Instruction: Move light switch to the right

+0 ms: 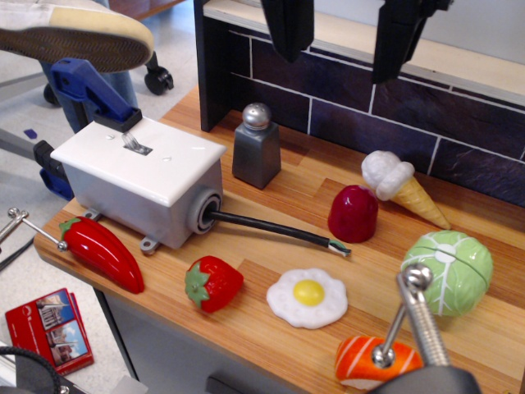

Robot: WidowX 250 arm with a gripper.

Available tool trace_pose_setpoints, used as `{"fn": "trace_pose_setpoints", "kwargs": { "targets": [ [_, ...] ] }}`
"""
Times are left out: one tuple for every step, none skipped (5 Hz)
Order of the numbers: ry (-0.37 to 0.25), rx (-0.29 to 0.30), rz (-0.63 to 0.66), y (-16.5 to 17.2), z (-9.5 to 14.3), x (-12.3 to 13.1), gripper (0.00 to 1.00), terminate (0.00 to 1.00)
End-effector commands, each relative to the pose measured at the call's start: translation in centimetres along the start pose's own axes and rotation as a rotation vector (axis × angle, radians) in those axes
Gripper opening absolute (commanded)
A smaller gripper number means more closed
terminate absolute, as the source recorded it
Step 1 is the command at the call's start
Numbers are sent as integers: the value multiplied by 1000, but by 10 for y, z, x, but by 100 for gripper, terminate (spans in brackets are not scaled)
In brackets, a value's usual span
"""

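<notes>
Hanging open tool above back of counter

You see the tool as two black, flat, tapering fingers, matte and unmarked, with narrowed lower tips, entering from the top edge

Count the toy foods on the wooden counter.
7: red pepper at the left edge, strawberry, fried egg, salmon sushi partly hidden at the front, cabbage right, red piece centre, ice cream cone behind it.
</notes>
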State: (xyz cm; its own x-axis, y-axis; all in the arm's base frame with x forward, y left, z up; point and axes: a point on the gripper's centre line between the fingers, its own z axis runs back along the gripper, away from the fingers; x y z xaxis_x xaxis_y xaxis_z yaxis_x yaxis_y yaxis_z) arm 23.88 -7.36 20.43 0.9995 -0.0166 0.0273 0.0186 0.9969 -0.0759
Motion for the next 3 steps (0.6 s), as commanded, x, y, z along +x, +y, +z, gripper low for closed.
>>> {"fn": "trace_pose_setpoints", "kwargs": {
  "targets": [
    [0, 0, 0, 0, 0, 0, 100, 0],
    [4, 15, 17, 26, -5, -2, 100, 0],
    [-5, 23, 5, 51, -8, -6, 100, 0]
  ]
}}
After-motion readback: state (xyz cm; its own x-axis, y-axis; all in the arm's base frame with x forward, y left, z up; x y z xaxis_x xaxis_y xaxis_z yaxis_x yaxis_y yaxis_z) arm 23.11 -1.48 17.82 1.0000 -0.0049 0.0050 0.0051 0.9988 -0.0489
